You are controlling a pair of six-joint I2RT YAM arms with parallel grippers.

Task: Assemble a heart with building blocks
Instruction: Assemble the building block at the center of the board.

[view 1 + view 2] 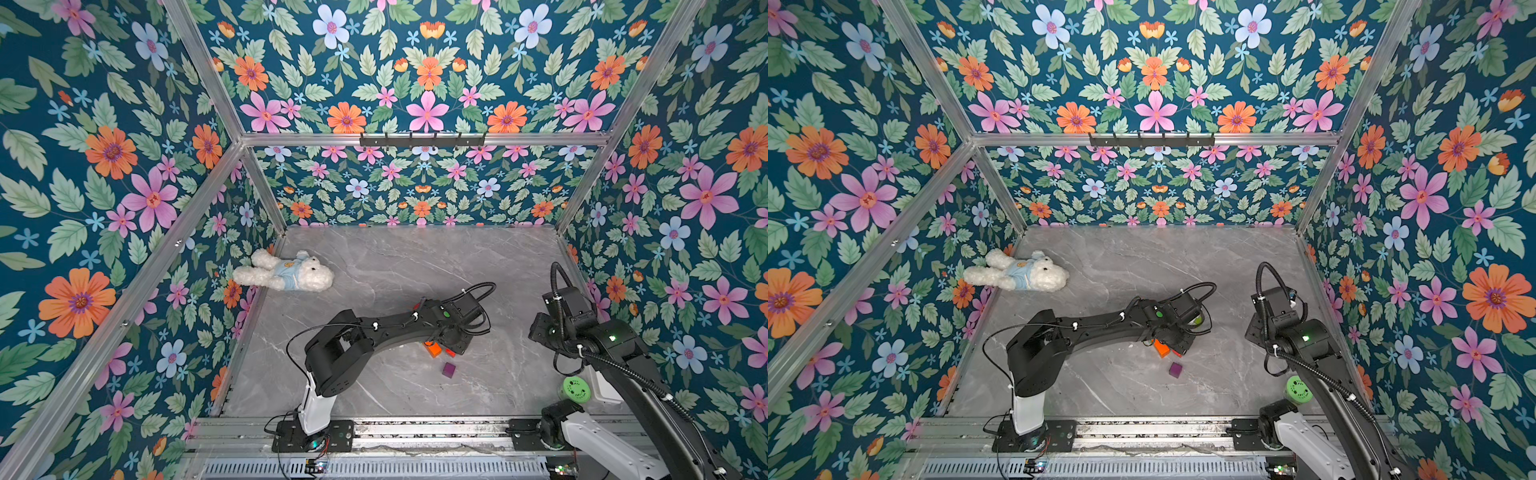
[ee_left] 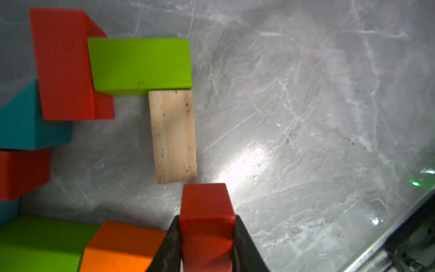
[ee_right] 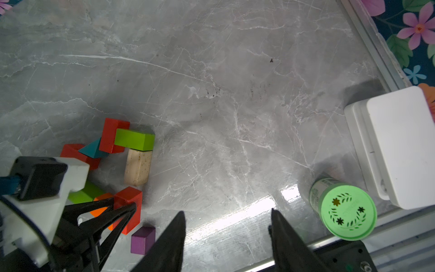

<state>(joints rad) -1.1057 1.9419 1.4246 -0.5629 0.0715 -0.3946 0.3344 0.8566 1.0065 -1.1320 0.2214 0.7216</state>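
- The red bar (image 2: pixel 206 205) is clamped between the left fingers (image 2: pixel 168 245), and its far end reaches past their tips.
- Just beyond that end lies the natural-wood block (image 2: pixel 173 136), roughly in line but slightly offset; contact cannot be told.
- The right fingers (image 3: pixel 169 242) are spread and empty, with the purple cube (image 3: pixel 142 240) nearer the left gripper.
- The left arm is judged nearer the gap.

Glare on table (image 2: pixel 306 94), near blocks (image 2: pixel 122 245) blurred
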